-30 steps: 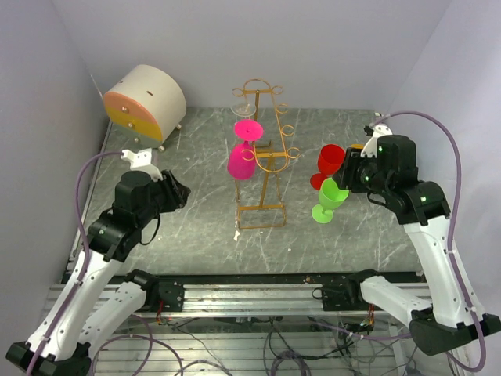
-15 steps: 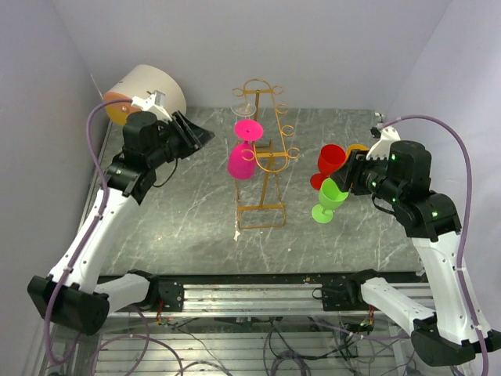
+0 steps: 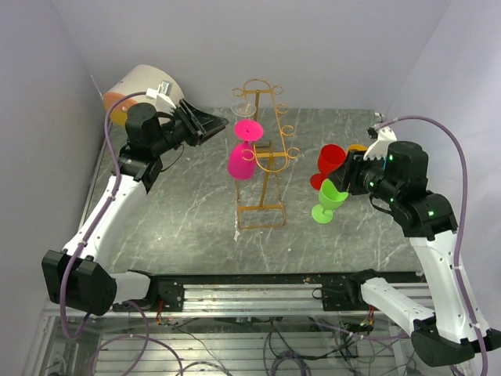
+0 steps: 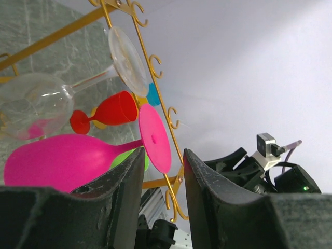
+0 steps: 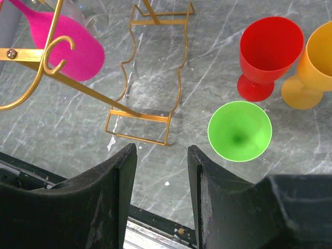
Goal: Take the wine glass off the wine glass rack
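The golden wire wine glass rack (image 3: 270, 160) stands mid-table. A pink wine glass (image 3: 241, 159) and a clear wine glass (image 3: 244, 108) hang from its arms. My left gripper (image 3: 215, 124) is open and empty, raised just left of the pink glass's foot. In the left wrist view the pink glass (image 4: 62, 158) and its round foot (image 4: 154, 137) lie just beyond my open left gripper (image 4: 163, 171), with the clear glass (image 4: 36, 101) above. My right gripper (image 3: 346, 174) is open and empty, hovering right of the rack; it shows in the right wrist view (image 5: 162, 155) near the green glass.
Green (image 3: 329, 200), red (image 3: 329, 160) and orange (image 5: 314, 62) glasses stand on the table right of the rack. A round white-and-orange box (image 3: 145, 100) sits back left. Walls close in the back and sides. A metal rail (image 3: 250, 294) runs along the front.
My left arm has risen from low on the left and swung right to the rack, its open gripper now beside the pink glass's foot. The right arm has barely shifted.
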